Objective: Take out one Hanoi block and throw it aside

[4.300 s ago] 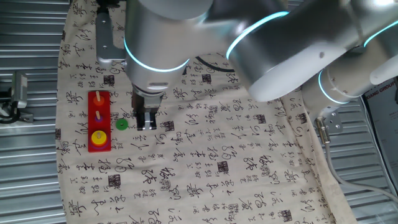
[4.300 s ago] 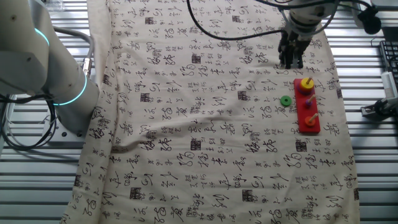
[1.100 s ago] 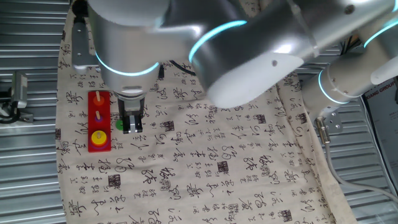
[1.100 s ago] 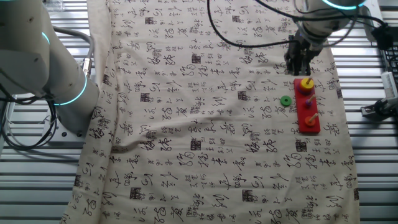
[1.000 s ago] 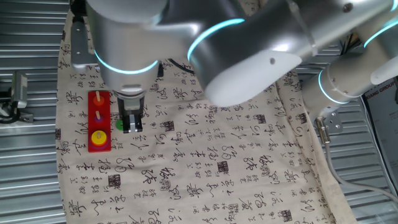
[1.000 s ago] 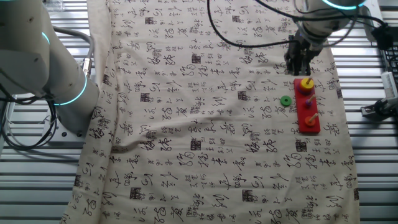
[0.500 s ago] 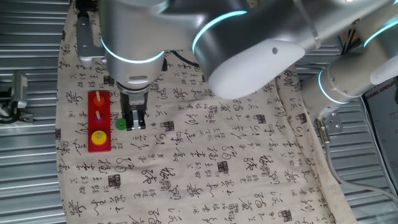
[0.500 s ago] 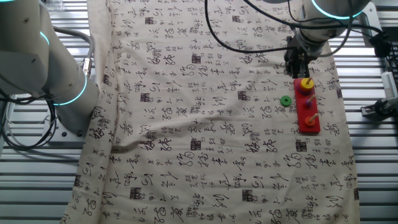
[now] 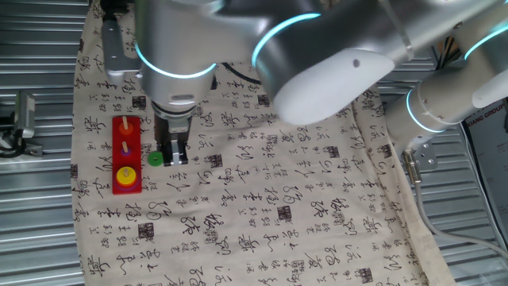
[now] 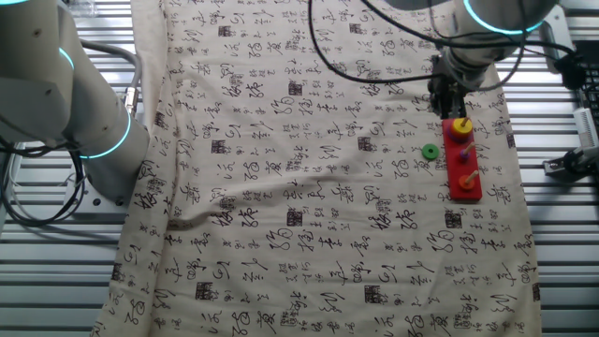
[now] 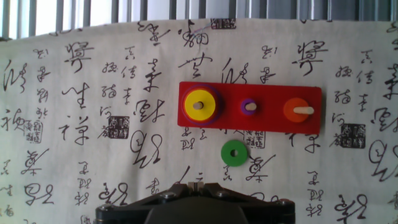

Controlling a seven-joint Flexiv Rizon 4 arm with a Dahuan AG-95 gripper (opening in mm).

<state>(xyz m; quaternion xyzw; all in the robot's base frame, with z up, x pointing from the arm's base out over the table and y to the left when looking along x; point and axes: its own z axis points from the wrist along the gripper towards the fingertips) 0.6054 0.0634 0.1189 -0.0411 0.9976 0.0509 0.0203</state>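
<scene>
The yellow Hanoi block [image 11: 198, 106] sits on a wider purple ring on the left peg of the red base [image 11: 267, 121]. It also shows in one fixed view [image 9: 125, 175] and in the other fixed view [image 10: 460, 125]. A green ring [image 11: 234, 152] lies loose on the cloth beside the base. An orange ring [image 11: 297, 110] sits on the right peg. My gripper [image 9: 175, 155] hangs above the cloth just beside the green ring [image 9: 155, 158], apart from the base. Its jaws stand together and hold nothing. Its tips show at the bottom edge of the hand view [image 11: 196, 184].
A small purple ring [image 11: 250, 106] sits on the middle peg. The calligraphy-print cloth [image 10: 309, 187] covers the table, with wrinkles near its middle. Metal slats [image 9: 40, 214] lie past the cloth edges. The base of my arm [image 10: 65, 103] stands at the table's side.
Since the oldest frames my gripper has moved toward the red base and the green ring. In the last second it has shifted slightly back. The rings have not moved.
</scene>
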